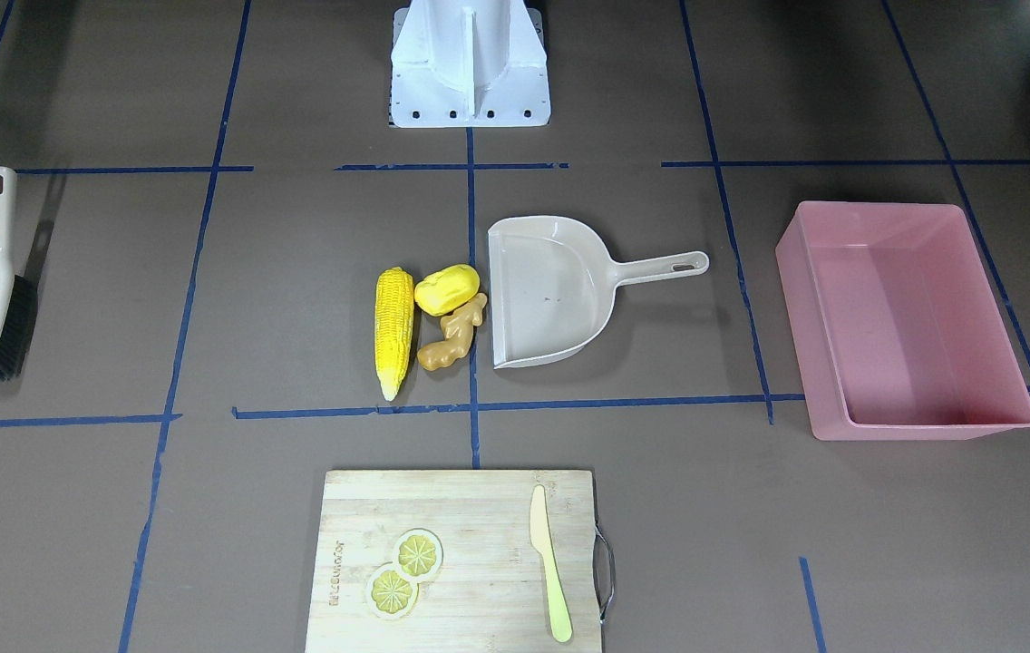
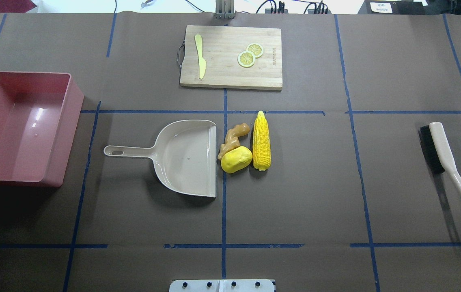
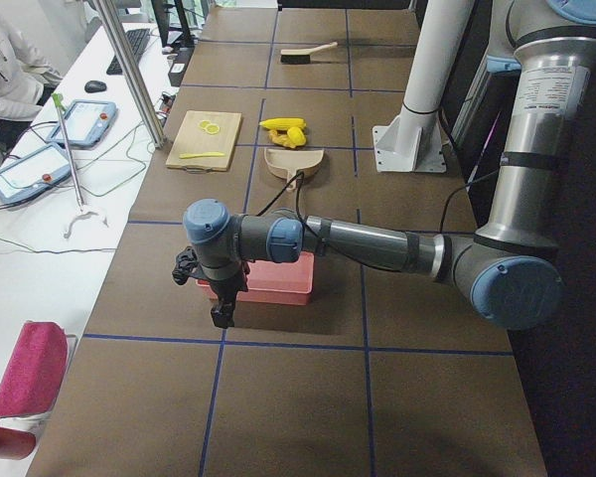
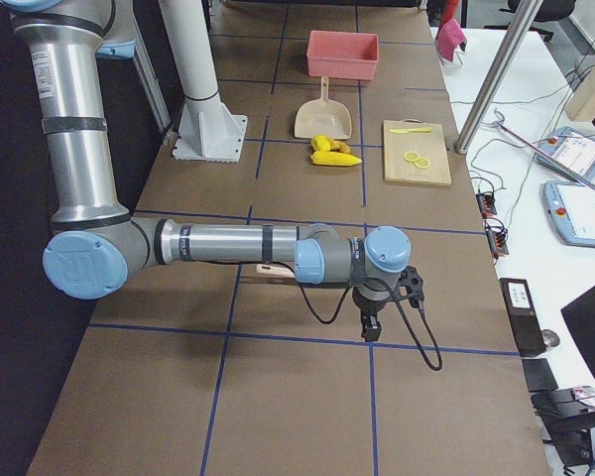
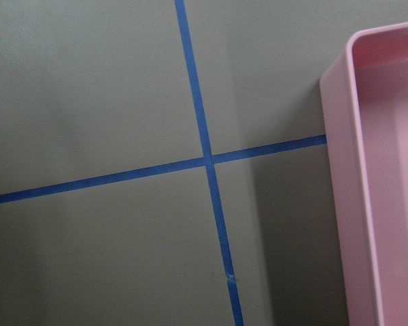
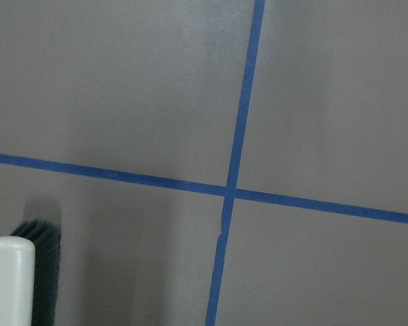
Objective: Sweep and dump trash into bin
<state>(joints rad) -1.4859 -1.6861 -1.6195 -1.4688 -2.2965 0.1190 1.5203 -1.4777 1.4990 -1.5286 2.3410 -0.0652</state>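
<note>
The trash lies together mid-table: a long yellow corn cob (image 1: 393, 331), a rounded yellow lump (image 1: 447, 288) and a tan-orange ginger piece (image 1: 453, 334), just off the open mouth of a beige dustpan (image 1: 551, 290). The pink bin (image 1: 923, 426) stands empty at the table's end on my left. My left gripper (image 3: 222, 313) hangs beyond the bin's (image 3: 278, 288) outer end, pointing down. My right gripper (image 4: 370, 327) hangs past the brush (image 4: 270, 269) at the other end. Both show only in the side views, so I cannot tell whether they are open or shut.
A beige brush with black bristles (image 2: 445, 158) lies at the table's end on my right. A wooden cutting board (image 2: 222, 73) at the far edge carries two lemon slices (image 2: 250, 56) and a yellow-green knife (image 2: 201, 56). Blue tape lines cross the brown table.
</note>
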